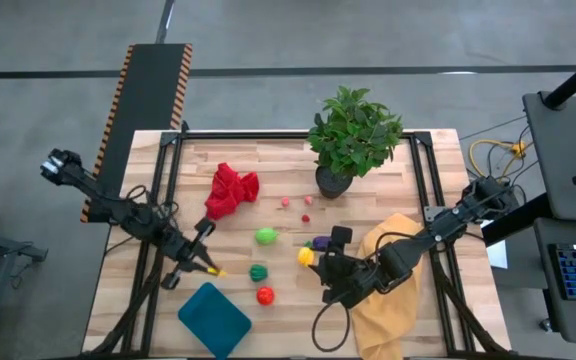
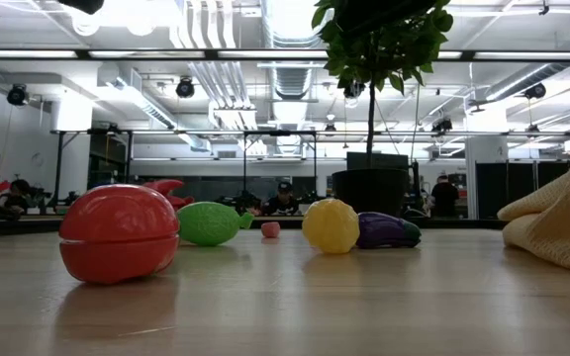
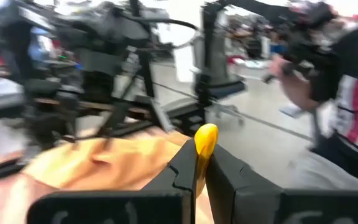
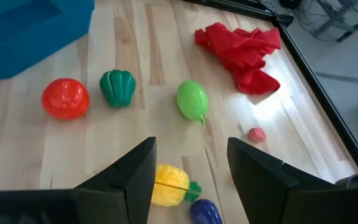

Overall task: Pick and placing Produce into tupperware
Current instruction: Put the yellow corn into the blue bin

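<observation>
1. Red, nearest the low camera, is a round toy produce piece (image 2: 119, 244) on the wooden table (image 1: 288, 200), just beside the teal tupperware (image 1: 214, 318) at the table's near edge.
2. Beyond the tupperware, the left gripper (image 1: 208, 266) has its jaws clamped on a small yellow piece (image 3: 205, 142).
3. A dark green piece (image 4: 117, 88) lies between that gripper and the red one.
4. The right gripper (image 4: 190, 171) hovers with jaws apart over a yellow piece (image 4: 169, 185), a purple piece (image 4: 205, 212) beside it; the mustard cloth (image 1: 388, 290) lies under this arm.
5. Farther off rests a bright green piece (image 4: 192, 100).
6. Two tiny pink pieces (image 1: 287, 201) follow.
7. A red cloth (image 1: 230, 190) and a potted plant (image 1: 352, 135) stand farthest.
</observation>
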Robot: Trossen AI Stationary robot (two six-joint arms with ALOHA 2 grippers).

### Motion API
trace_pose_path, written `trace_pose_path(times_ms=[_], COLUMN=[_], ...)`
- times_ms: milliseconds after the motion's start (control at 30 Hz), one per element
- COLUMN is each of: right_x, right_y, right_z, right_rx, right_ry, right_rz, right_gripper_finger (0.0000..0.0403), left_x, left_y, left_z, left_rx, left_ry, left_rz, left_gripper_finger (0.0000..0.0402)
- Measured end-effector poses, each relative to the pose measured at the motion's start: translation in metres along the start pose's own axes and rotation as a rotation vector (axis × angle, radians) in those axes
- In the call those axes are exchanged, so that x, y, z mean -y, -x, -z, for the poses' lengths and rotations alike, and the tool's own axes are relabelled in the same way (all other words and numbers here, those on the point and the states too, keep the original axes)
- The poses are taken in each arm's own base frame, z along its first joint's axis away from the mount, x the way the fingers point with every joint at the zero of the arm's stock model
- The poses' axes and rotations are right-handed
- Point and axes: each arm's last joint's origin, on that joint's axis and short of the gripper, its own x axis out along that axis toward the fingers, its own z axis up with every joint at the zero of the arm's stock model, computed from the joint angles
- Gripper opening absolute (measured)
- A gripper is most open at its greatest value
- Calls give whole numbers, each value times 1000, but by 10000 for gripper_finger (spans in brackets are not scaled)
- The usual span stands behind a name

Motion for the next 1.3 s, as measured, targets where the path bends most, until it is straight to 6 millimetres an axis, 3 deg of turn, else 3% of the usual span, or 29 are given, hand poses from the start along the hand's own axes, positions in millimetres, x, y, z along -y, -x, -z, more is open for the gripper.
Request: trace_pose_path(times_ms=[233, 800, 1300], right_x=[2, 3, 3], right_y=[-1, -4, -5], right_z=[1, 4, 5], right_rx=[-11, -23, -24], right_ry=[7, 13, 15], right_rz=[8, 16, 17], right_gripper_finger=[189, 189, 189], left_x=[17, 43, 58], left_y=[4, -13, -19], left_z=[5, 38, 62], left_rx=[-118, -397, -590], left_ry=[156, 467, 574], left_rz=[-7, 44, 34], left_gripper_finger=[1, 1, 1])
